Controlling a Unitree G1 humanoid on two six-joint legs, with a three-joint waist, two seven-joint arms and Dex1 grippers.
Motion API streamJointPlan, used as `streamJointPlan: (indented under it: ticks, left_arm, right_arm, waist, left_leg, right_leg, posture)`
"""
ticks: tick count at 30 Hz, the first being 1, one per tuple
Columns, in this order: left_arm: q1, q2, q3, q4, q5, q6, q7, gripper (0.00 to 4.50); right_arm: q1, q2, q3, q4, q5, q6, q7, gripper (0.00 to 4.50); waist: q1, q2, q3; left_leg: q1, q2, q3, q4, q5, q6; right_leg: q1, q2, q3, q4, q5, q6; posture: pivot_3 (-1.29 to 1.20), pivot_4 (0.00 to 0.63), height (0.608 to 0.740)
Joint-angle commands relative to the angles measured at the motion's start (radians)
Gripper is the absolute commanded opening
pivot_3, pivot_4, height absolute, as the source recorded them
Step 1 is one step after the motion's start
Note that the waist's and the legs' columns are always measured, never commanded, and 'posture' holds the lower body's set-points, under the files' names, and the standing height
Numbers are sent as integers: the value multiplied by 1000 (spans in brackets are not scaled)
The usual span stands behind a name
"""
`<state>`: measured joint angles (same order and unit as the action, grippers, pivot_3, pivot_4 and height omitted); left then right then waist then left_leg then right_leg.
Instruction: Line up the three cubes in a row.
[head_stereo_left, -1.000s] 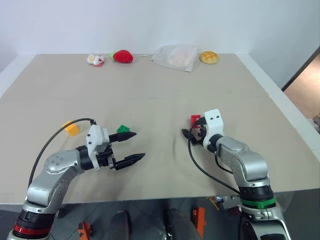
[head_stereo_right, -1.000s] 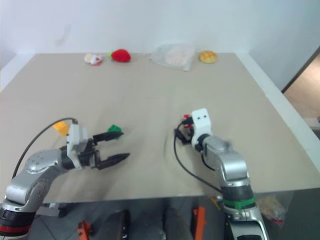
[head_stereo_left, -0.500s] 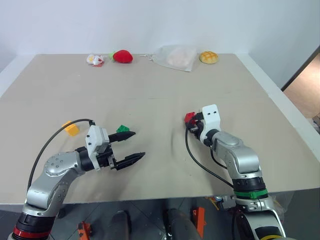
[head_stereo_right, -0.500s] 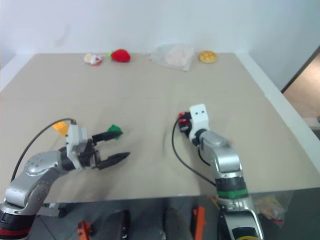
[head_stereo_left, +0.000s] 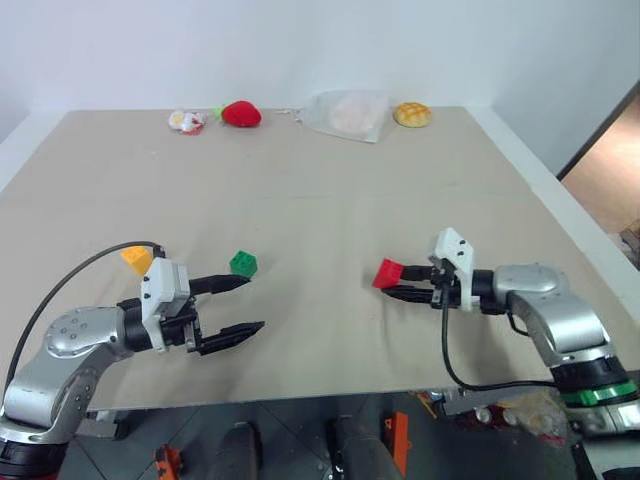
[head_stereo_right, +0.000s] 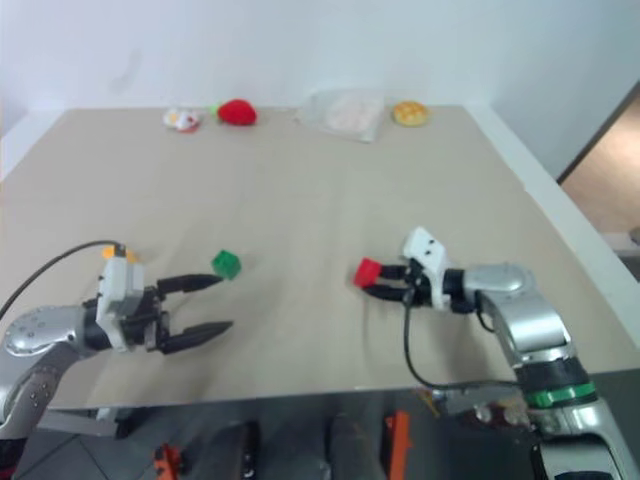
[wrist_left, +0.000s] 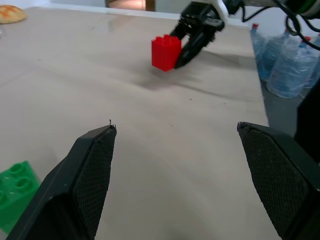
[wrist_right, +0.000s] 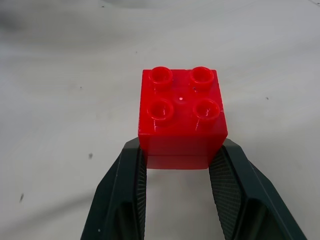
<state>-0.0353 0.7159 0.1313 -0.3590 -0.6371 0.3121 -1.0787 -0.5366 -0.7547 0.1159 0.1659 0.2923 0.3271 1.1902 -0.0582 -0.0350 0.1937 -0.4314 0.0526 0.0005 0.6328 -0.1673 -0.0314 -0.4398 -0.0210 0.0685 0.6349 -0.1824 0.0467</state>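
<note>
Right wrist view: red cube, four studs up, pinched between the right gripper fingers above the bench. Green cube lies beside open left gripper; yellow-orange cube sits behind it.

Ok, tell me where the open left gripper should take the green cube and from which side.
Probably across two opposite flat side walls of the green cube, coming in low from the left gripper side, fingers straddling it. It sits alone on the table, studs up but slightly turned, so match the wrist to its walls.
</note>
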Motion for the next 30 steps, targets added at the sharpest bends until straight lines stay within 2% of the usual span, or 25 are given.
streamJointPlan:
  ticks: [1, 6, 13, 27, 28, 30]
  left_arm:
    - [10, 15, 38, 16, -12, -7, -19, 4025]
    - [26, 16, 47, 15, -15, -2, -26, 4025]
    - [68, 30, 90, -12, -20, 7, -14, 4025]
    - [121, 24, 133, -37, -19, 9, 15, 4025]
    - [120, 23, 132, -30, -16, 6, 16, 4025]
    - [112, 17, 135, -4, -14, 6, 24, 4025]
  right_arm:
    - [-104, 38, 24, 135, -58, -157, 50, 1204]
    - [-183, 120, 65, 291, -97, -299, 123, 1204]
    - [-212, 160, 132, 365, -131, -414, 266, 1204]
    - [-255, 209, 145, 500, -197, -508, 294, 1204]
    - [-258, 208, 152, 507, -206, -506, 298, 2244]
    - [-264, 214, 151, 522, -213, -510, 296, 2886]
  waist:
    - [-5, 0, 0]
    - [-13, -1, 0]
    - [-13, -1, 0]
    - [-16, -1, 0]
    - [-16, -1, 0]
    - [-16, -1, 0]
  left_leg:
    - [0, 0, -1, 0, 0, 0]
    - [0, 0, -1, 0, 0, 0]
    - [-3, 0, -1, -4, 0, 0]
    - [2, 0, -1, -7, 0, 0]
    - [2, 0, -1, -7, 0, 0]
    - [2, 0, -1, -8, 0, 0]
  right_leg:
    - [0, 1, 0, 0, 0, -1]
    - [1, 1, 0, 0, 1, -1]
    - [-1, 1, 1, 0, -1, 1]
    - [0, 2, 2, 1, -1, 0]
    - [0, 2, 2, 1, -1, 0]
    - [0, 2, 2, 2, -1, 0]
  posture:
    - [0, 150, 739]
    - [0, 150, 739]
    - [0, 150, 739]
    - [0, 150, 739]
    - [0, 150, 739]
    - [0, 150, 739]
